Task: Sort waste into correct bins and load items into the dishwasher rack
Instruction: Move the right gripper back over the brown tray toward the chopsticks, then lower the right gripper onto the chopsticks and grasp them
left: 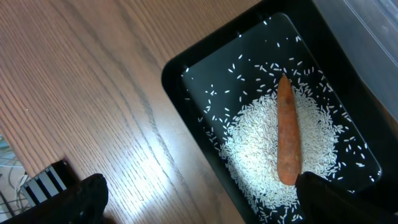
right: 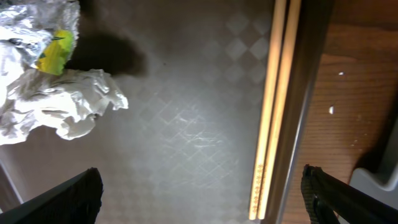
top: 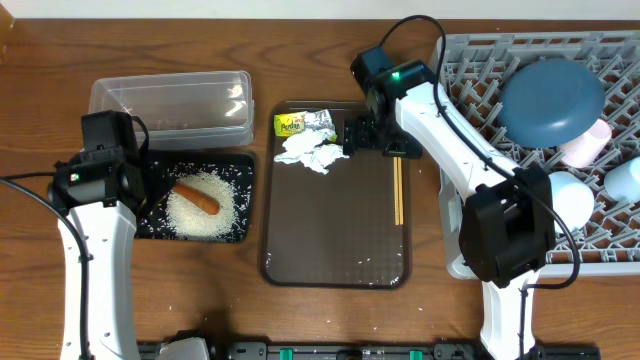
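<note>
Black tray [top: 150, 228] on the counter [top: 40, 90]: 1 heap of white rice [left: 261, 155] w/ loose grains scattered round it, plus 1 orange carrot stick [left: 287, 140] lying across the heap. It's matte and tapers to a point. Clear tub [top: 170, 105] sits just behind the black tray.

Brown serving tray [top: 335, 240], mid-counter: 1 crumpled white tissue [right: 59, 106] and 1 yellow-green wrapper [top: 292, 124] w/ silvery foil, touching each other at the far-left corner. 2 pale wooden chopsticks [right: 273, 106] lie side by side along the right rim.

Grey rack [top: 470, 60] at right: 1 dark-blue bowl [top: 550, 100] upside down. Next to it 3 pale pcs: pinkish-white cup [top: 586, 146], white cup [top: 572, 198], light-blue piece [top: 625, 180].

My left tool [left: 199, 193] is spread wide over the black tray's edge, holding nothing. My right tool [right: 205, 199] is also wide, over the brown tray btw tissue and chopsticks.
</note>
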Available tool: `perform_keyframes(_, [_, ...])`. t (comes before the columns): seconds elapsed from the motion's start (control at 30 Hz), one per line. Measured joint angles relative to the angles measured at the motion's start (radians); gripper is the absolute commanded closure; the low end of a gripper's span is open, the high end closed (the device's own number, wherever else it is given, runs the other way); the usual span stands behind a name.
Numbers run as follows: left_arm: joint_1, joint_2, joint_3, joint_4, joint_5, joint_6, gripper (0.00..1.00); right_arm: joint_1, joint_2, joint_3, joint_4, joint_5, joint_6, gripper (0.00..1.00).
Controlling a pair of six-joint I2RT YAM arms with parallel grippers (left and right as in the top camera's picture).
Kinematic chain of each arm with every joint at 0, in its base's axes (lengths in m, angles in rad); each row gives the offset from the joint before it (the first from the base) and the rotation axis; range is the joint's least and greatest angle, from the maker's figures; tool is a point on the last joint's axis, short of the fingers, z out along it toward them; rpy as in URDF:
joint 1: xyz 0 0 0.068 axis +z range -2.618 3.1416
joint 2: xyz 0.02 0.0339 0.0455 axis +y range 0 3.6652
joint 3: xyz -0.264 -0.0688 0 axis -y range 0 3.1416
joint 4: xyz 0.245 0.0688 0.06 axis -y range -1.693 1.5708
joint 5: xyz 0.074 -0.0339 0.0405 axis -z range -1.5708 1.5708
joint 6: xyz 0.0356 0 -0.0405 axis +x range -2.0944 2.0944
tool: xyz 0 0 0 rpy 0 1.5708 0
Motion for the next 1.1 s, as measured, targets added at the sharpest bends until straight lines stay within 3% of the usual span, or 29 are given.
perform_keyframes(1.0, [0.000, 0.000, 0.000, 0.000, 0.000, 0.000, 0.02, 0.000, 0.000, -0.009, 0.035, 0.097, -0.002, 0.01])
perform_keyframes(1.1, [0.000, 0.000, 0.000, 0.000, 0.000, 0.000, 0.02, 0.000, 0.000, -0.035, 0.060, 0.098, -0.017, 0.10])
